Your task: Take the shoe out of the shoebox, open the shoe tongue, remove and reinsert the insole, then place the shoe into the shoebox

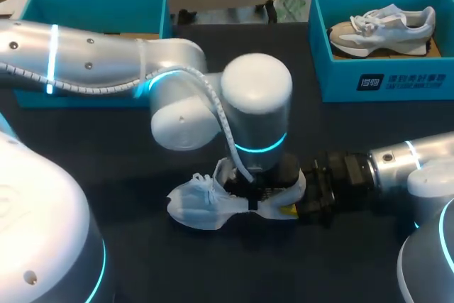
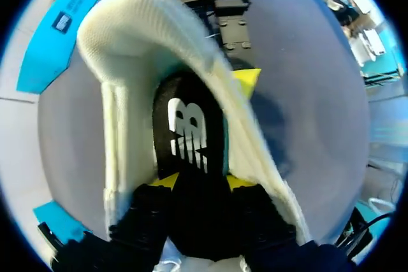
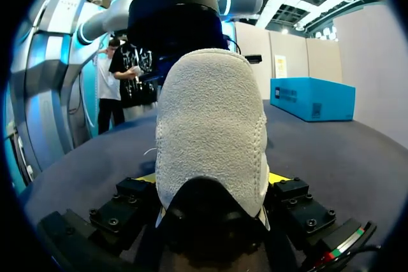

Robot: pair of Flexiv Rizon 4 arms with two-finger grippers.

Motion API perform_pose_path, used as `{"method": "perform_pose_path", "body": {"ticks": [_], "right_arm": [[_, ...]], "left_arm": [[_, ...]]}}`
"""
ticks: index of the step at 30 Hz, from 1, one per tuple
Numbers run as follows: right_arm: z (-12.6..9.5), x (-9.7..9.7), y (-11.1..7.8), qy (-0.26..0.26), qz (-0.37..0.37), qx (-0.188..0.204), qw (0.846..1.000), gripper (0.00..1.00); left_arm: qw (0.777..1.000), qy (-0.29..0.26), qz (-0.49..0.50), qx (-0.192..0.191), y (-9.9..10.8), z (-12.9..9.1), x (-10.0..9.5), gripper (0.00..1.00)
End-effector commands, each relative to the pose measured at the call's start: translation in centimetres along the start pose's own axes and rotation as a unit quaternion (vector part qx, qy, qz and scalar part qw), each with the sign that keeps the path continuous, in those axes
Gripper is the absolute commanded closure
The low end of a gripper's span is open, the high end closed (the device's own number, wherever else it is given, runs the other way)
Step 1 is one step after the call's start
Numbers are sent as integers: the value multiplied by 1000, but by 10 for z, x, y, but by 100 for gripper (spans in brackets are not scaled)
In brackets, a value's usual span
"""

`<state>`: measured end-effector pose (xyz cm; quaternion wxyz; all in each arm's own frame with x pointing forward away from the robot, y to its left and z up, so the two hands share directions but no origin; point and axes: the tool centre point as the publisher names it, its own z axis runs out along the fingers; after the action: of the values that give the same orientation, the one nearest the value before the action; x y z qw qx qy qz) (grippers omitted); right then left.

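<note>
Left gripper (image 2: 203, 184) risks buckling the insole (image 2: 188, 125)

It pinches the black insole inside the white shoe (image 1: 202, 204), which sits in the middle of the table (image 1: 106, 154). Right gripper (image 3: 210, 179) clamps the shoe's heel. Pushed crooked, the insole may fold or catch the collar. A weak heel clamp would let the shoe slide.

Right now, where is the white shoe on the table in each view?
Head view: white shoe mid-table, under the left arm, heel at the right gripper.
Left wrist view: ahead of the left gripper, black insole showing.
Right wrist view: heel between the gripper's fingers.
Landmark: right gripper's yellow tips.
</note>
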<state>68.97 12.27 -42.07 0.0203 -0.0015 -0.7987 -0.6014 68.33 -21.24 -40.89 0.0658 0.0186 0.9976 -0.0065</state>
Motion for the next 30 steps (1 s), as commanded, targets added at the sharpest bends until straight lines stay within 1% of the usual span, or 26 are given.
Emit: {"method": "perform_pose_path", "body": {"ticks": [1, 2, 3, 7, 10, 15, 18, 22, 24, 30], "right_arm": [[0, 0, 0, 0, 1, 1, 1000, 100], [0, 0, 0, 0, 1, 1, 1000, 100], [0, 0, 0, 0, 1, 1, 1000, 100], [0, 0, 0, 0, 1, 1, 1000, 100], [0, 0, 0, 0, 1, 1, 1000, 100], [0, 0, 0, 0, 1, 1, 1000, 100], [0, 0, 0, 0, 1, 1, 1000, 100], [0, 0, 0, 0, 1, 1, 1000, 100], [0, 0, 0, 0, 1, 1, 1000, 100], [0, 0, 0, 0, 1, 1, 1000, 100]], "left_arm": [[1000, -18, -7, -20, -11, 30, -4, 88], [1000, -20, -8, -21, -11, 30, -6, 98], [1000, -20, -8, -22, -11, 30, -7, 100], [1000, -19, -11, -13, -8, 21, -8, 100], [1000, -8, -14, 6, -3, 14, -7, 100], [997, 29, -29, 58, 5, -4, -5, 100], [993, 59, -34, 98, 10, -15, -5, 100], [986, 89, -31, 137, 12, -28, -3, 100], [983, 98, -29, 155, 12, -35, -3, 100], [977, 111, -21, 182, 13, -46, 0, 100]]}}
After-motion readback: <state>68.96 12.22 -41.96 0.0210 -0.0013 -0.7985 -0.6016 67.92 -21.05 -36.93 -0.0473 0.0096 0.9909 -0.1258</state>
